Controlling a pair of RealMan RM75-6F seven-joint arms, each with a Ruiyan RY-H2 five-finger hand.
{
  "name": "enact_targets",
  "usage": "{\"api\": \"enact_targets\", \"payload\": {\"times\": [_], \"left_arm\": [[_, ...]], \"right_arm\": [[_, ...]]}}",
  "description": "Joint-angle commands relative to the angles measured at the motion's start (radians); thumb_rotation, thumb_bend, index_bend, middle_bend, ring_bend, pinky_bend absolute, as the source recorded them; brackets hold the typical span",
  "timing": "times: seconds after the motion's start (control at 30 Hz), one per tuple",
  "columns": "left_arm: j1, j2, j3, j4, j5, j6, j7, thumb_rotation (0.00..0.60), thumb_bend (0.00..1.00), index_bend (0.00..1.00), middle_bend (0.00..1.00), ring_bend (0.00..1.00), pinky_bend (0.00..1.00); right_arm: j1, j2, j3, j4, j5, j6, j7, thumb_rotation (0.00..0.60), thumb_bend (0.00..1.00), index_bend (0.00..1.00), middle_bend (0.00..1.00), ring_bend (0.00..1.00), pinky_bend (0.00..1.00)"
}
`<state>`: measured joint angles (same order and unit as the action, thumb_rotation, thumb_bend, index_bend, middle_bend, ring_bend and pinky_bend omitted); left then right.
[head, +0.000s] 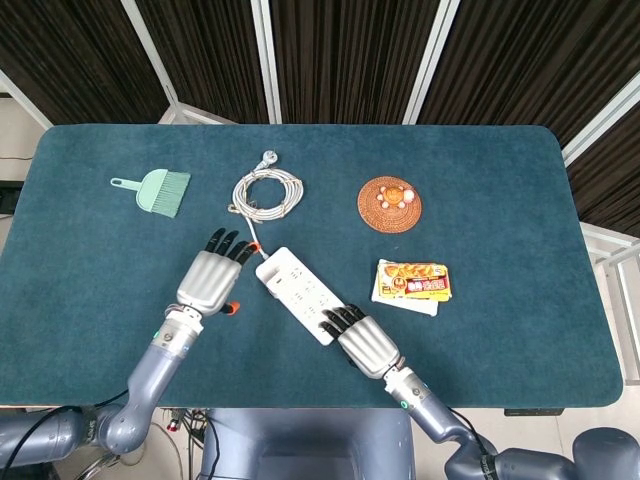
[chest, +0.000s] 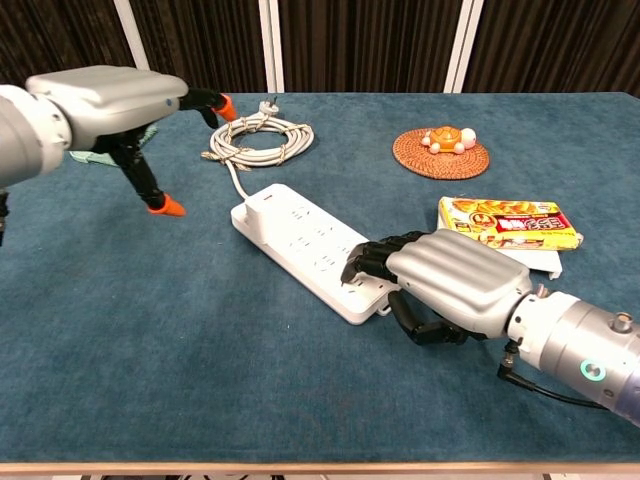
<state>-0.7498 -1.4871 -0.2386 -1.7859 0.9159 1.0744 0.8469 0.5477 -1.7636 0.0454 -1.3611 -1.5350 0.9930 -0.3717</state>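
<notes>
Chest view has the right hand resting dark fingertips on the white power strip's near end mid-table, covering its last sockets, while the left hand, fingers spread and empty, hovers just left, forearm cropped.

Power strip lies mid-surface, toward the front edge. Right hand rests on its near end; left hand sits just left of its far end. Coiled cable lies behind it. Brush toward the back-left corner. Coaster right of the cable, packet in front of the coaster.
</notes>
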Motion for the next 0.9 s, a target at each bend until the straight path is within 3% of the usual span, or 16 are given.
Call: {"api": "enact_targets", "payload": {"times": [0.03, 0.37, 0.9], "left_arm": [[-0.043, -0.013, -0.004, 0.038, -0.021, -0.05, 0.014, 0.6, 0.05, 0.18, 0.2, 0.05, 0.08], [-0.123, -0.04, 0.02, 0.138, -0.018, -0.149, -0.004, 0.6, 0.07, 0.24, 0.26, 0.07, 0.09], [-0.17, -0.098, 0.079, 0.281, 0.071, -0.195, -0.078, 0.6, 0.08, 0.29, 0.3, 0.09, 0.11]], "right_arm": [[0.0, 0.005, -0.002, -0.001, 0.001, 0.003, 0.003, 0.6, 0.89, 0.24, 0.21, 0.2, 0.22], [-0.001, 0.019, -0.011, 0.004, 0.009, 0.01, 0.013, 0.6, 0.89, 0.24, 0.21, 0.2, 0.22], [-0.002, 0.029, -0.022, -0.001, 0.02, 0.019, 0.013, 0.6, 0.89, 0.25, 0.22, 0.2, 0.22]]}}
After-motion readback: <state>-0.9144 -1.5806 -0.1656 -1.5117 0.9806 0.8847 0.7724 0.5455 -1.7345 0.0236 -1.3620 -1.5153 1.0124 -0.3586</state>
